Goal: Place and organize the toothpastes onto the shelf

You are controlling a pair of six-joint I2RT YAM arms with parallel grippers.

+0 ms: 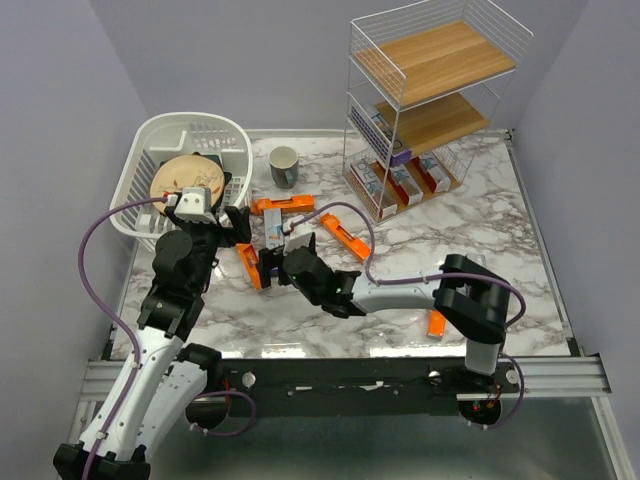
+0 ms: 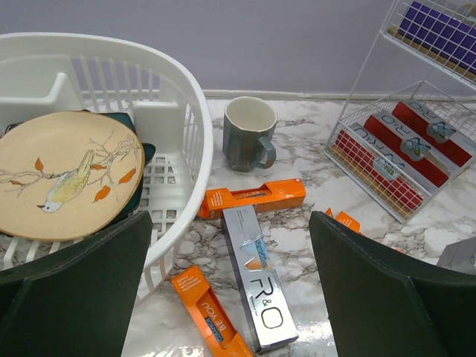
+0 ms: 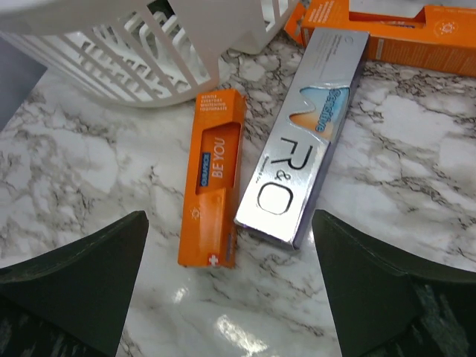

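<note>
Right wrist view: the right gripper (image 3: pixel 229 221) hangs with jaws spread wide and empty above a silver box (image 3: pixel 301 141) and an orange box (image 3: pixel 214 175). Both lie flat, just beside each other on the table (image 3: pixel 416 171), near the basket (image 3: pixel 149 67). The left gripper (image 2: pixel 230 222) is likewise spread and empty. Other boxes lie on the lower tiers of the shelf (image 1: pixel 440 62).

Handling, as judged:
- Light cardboard, stiff lengthwise, crushable across the broad faces.
- Glossy silver face is probably slippery.
- Take hold across the narrow width at mid-length, with moderate force.
</note>
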